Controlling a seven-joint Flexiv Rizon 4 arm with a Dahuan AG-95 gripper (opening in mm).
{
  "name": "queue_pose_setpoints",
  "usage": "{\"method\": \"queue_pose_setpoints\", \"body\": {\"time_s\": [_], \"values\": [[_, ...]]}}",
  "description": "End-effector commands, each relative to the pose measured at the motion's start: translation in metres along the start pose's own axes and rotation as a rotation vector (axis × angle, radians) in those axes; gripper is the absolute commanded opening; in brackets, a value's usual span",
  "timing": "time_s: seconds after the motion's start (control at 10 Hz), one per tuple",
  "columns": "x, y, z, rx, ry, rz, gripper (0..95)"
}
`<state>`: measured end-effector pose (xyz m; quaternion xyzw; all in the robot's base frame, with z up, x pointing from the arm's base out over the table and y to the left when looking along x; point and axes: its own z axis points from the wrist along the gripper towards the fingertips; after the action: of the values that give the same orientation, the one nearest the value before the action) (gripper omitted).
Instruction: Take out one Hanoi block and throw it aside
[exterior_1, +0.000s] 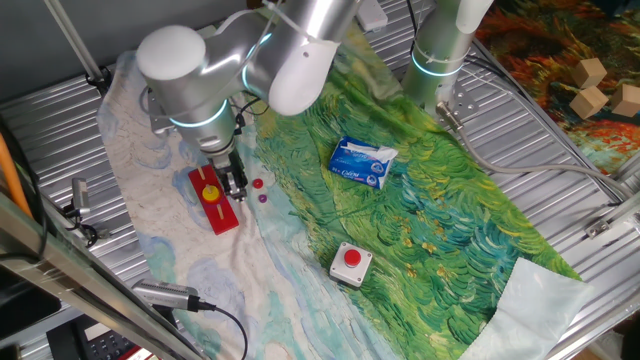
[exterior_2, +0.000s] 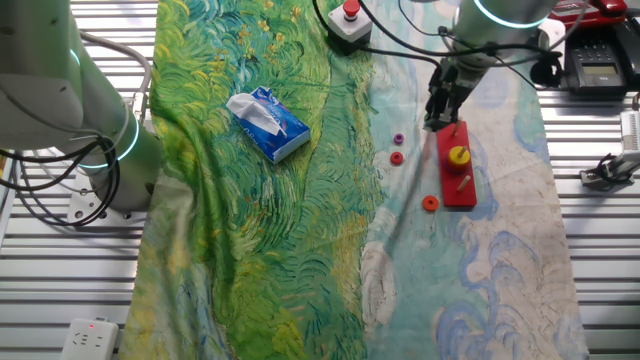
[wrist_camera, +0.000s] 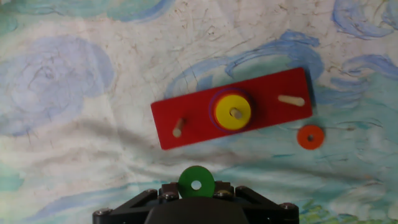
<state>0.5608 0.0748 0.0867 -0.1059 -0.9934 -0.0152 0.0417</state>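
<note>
In the hand view the green Hanoi block (wrist_camera: 196, 182), a small flat disc with a centre hole, lies flat between the fingers of my gripper (wrist_camera: 196, 189), which is shut on it. The red board (wrist_camera: 233, 109) lies beyond it, with a yellow disc (wrist_camera: 232, 110) on its middle peg and two bare pegs. In one fixed view my gripper (exterior_1: 234, 186) hangs just beside the red board (exterior_1: 214, 203). In the other fixed view it (exterior_2: 437, 118) is at the board's (exterior_2: 459, 182) far end. The green block is hidden in both fixed views.
An orange disc (wrist_camera: 310, 137) lies on the cloth by the board, also in the other fixed view (exterior_2: 430, 203), near a red disc (exterior_2: 396, 158) and a purple disc (exterior_2: 398, 139). A tissue pack (exterior_1: 362, 162) and a red button box (exterior_1: 351, 262) sit on the green cloth. A second arm's base (exterior_1: 438, 55) stands behind.
</note>
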Motion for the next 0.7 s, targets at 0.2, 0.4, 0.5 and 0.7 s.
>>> {"method": "queue_pose_setpoints", "body": {"time_s": [0.2, 0.4, 0.5, 0.7], "values": [[-0.0022, 0.0011, 0.0011, -0.001, 0.003, -0.004, 0.0], [-0.0022, 0.0011, 0.0011, -0.003, -0.001, -0.005, 0.0], [-0.0022, 0.0011, 0.0011, -0.005, -0.003, 0.0, 0.0], [-0.0022, 0.0011, 0.0011, 0.012, -0.008, 0.006, 0.0]]}}
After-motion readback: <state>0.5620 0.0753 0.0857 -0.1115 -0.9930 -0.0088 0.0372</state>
